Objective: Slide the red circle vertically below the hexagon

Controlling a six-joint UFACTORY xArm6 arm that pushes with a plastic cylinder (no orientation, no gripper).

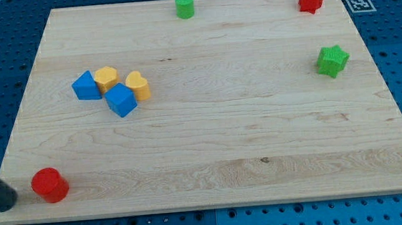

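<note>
Red circle [50,185] is best pushed rightward by my tip [10,204], set just left of it, toward below the yellow hexagon [106,78]; no pincer is fitted.

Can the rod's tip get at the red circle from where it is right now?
Probably yes. My tip sits just to the view's left of the red circle, with only bare board between them.

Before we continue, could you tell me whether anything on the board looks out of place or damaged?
Nothing stands out. Every block sits flat on the wooden board, undamaged. My tip is just left of the red circle.
</note>
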